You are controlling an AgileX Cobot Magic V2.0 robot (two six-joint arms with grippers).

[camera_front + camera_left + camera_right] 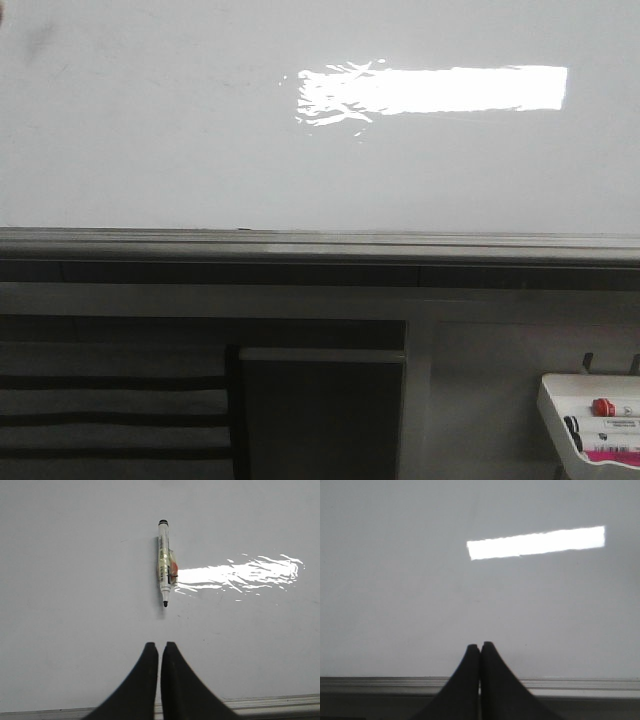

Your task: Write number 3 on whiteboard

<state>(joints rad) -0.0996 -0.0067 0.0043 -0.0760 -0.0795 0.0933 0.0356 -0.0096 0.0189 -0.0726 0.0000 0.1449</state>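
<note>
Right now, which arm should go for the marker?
Left. Its wrist view shows the marker lying uncapped on the whiteboard, just ahead of the shut left gripper. The right gripper, also shut, sees only bare board. No 3 is written yet.

Whiteboard (75, 580) bare around lone marker (164, 562); open gap between marker tip and left tool (159, 650).

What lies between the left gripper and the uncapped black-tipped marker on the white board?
Nothing visible does. Only bare glossy white whiteboard lies between the closed left gripper and the white marker with its black tip, whose tip points toward the gripper.
</note>
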